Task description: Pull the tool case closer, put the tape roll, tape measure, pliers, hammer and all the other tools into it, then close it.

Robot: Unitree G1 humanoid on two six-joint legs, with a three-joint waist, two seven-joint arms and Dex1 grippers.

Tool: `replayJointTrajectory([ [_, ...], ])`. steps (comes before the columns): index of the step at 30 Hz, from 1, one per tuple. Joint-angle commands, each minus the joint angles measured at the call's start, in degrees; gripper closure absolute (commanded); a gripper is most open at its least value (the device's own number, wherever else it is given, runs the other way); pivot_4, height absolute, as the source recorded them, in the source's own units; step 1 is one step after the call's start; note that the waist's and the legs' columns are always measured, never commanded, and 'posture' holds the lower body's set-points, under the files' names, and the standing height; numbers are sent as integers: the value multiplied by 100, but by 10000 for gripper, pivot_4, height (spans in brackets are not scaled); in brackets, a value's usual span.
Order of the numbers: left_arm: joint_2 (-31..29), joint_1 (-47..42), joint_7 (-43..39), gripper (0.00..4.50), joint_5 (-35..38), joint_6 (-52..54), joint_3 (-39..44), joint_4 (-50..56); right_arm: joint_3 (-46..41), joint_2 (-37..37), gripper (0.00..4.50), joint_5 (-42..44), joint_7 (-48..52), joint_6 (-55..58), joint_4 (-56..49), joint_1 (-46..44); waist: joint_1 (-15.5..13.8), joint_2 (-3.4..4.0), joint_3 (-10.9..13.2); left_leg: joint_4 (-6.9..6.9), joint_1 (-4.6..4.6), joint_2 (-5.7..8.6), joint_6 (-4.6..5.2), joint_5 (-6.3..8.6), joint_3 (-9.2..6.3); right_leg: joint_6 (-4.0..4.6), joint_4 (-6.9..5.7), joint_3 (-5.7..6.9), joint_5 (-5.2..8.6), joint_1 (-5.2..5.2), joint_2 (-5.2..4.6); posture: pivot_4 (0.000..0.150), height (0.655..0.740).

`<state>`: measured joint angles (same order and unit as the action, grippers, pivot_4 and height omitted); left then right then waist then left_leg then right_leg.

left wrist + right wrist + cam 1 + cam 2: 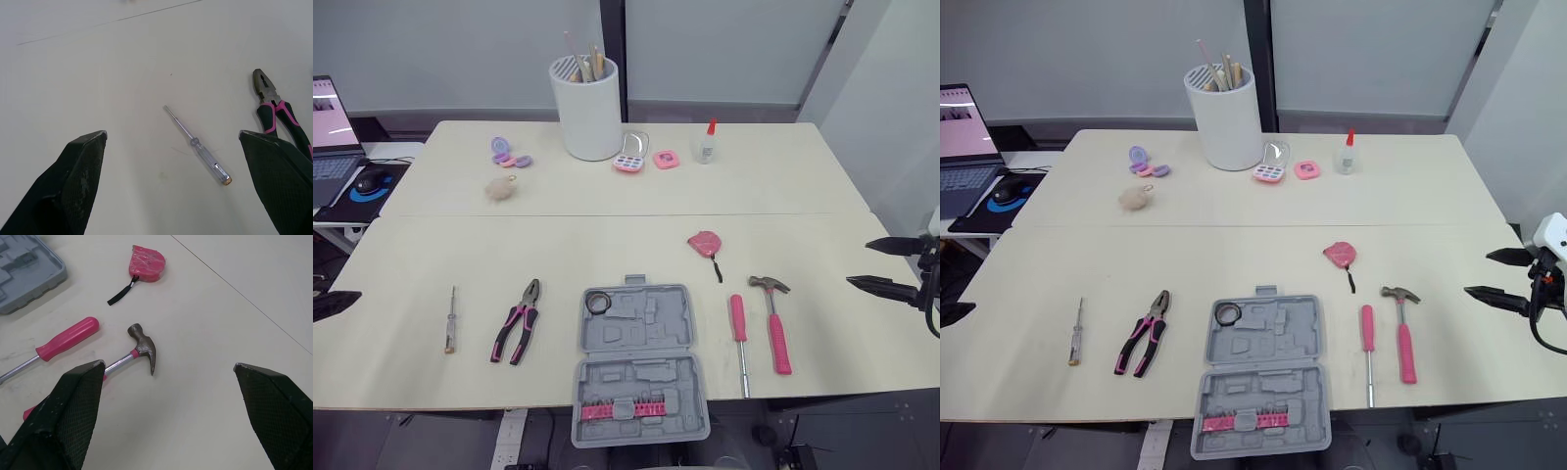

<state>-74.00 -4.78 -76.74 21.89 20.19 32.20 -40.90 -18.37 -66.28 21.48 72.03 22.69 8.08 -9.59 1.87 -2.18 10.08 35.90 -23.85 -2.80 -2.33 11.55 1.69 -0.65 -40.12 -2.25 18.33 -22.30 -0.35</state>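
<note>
At the near table edge, the tool case (pixel 677 333) is laid open, its near half possibly overhanging. The left gripper (pixel 172 133) and right gripper (pixel 858 262) are held wide open, empty. If that half is pressed, the case may be tipped off.

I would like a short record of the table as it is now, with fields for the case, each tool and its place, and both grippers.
case: tool case, open, at the near table edge
inside case: tape roll in the far-left corner; pink bit strip in the near half
left of case: pliers, then tester screwdriver
right of case: pink-handled screwdriver, then hammer; tape measure farther back
left gripper: fingers open, empty, by the table's left edge
right gripper: fingers open, empty, by the table's right edge
</note>
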Motion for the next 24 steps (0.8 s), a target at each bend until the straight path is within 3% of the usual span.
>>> replayJointTrajectory([
  [1, 194, 37, 149, 136, 306, 331, 265, 875, -136, 151, 0, 122, -162, -59, -155, -171, 0, -1, -1, 0, 0, -1, 0, 0, 0, 0, 0, 0, 0, 0, 0, 1500, 7400],
  [7, 792, -432, 703, 136, 847, 993, -102, 3014, 134, 905, 0, 200, -807, 183, -928, -314, -5, -5, -3, 7, -4, 1, 0, 0, -8, -3, -5, 0, -2, 4, 2, 1500, 7400],
  [15, 1757, -2012, 1306, 136, 1299, 1618, -1770, 5188, 1530, 2585, 0, -499, -2652, 968, -1735, -889, 11, -8, -5, 16, -6, 7, -1, -1, -6, -18, -8, -15, -12, 6, 24, 1500, 7400],
  [24, 2906, -2410, 1824, 136, 484, 674, -3153, 5858, 2193, 3928, 0, -1276, -3995, 678, -546, -1542, -11, -9, -5, 19, -8, 10, -1, -1, -6, -17, -10, -19, -13, 4, 36, 1500, 7400],
])
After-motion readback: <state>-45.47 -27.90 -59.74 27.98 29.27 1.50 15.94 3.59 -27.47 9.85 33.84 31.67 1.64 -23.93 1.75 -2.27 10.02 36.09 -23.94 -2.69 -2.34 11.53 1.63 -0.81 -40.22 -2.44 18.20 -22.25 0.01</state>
